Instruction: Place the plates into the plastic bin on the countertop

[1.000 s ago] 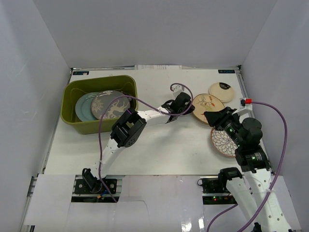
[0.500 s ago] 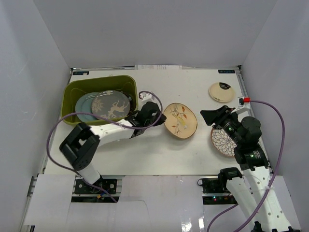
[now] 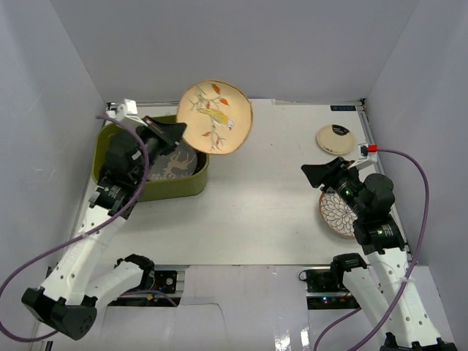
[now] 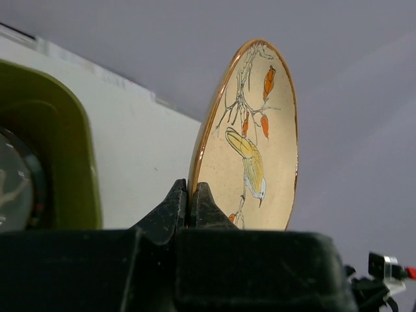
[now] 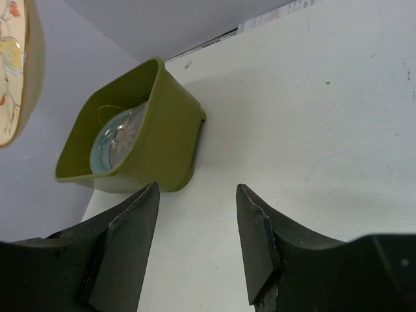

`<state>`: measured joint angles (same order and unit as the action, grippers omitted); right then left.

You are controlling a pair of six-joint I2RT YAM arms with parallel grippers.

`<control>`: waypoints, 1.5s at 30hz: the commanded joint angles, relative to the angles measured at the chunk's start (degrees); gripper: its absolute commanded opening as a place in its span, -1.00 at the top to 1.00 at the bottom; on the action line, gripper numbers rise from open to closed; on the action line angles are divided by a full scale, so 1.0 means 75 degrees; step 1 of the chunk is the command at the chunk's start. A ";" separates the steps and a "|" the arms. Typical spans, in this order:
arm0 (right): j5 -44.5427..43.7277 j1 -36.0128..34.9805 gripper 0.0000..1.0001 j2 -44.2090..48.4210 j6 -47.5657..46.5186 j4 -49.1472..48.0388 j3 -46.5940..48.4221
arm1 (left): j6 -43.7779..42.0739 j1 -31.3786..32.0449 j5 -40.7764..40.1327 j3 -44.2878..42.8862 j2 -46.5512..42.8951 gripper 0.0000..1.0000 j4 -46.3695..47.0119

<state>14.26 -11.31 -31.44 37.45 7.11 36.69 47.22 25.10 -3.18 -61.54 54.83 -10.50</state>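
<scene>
Plates, 5 in view.

1. Cream leaf-and-bird plate (image 3: pixel 216 117): gold-brown rim, yellow bird, orange leaves on thin branches; raised clear of the countertop (image 3: pixel 263 208) by the plastic bin's far right corner; stands on edge, rim pinched in the left gripper (image 4: pixel 190 195).
2. Grey deer plate (image 3: pixel 178 162): lying inside the bin.
3. Blue-grey plate (image 5: pixel 97 151): in the bin, under the deer plate, its rim showing at one side.
4. Brown-rimmed white petal plate (image 3: pixel 336 216): flat on the countertop, right side, partly covered.
5. Small cream plate (image 3: pixel 336 139): dark mark on it; flat near the far right corner.

Plastic bin (image 3: pixel 179 187): olive-green, rectangular, rounded corners, flared rim; upright at the countertop's far left.

Countertop: flat, white.
</scene>
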 commanded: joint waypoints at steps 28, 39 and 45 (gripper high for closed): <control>0.0395 -0.0027 -0.15 -0.0238 -0.0224 -0.0515 -0.0837 | -0.0308 -0.5081 0.1750 0.1455 0.0471 1.00 -0.0252; 0.0068 -0.0027 -0.15 -0.0343 -0.0247 -0.0410 -0.0919 | -0.0507 -0.5081 0.1397 0.2649 0.0342 0.65 -0.0170; -0.0108 -0.0027 -0.15 -0.0472 -0.0224 -0.0433 -0.0942 | -0.0812 -0.5081 0.1186 0.2768 0.0061 -0.14 -0.0252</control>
<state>14.68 -11.33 -34.44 36.62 5.82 29.39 42.17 -12.91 6.39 -41.39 57.87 -13.47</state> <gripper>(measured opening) 0.573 0.533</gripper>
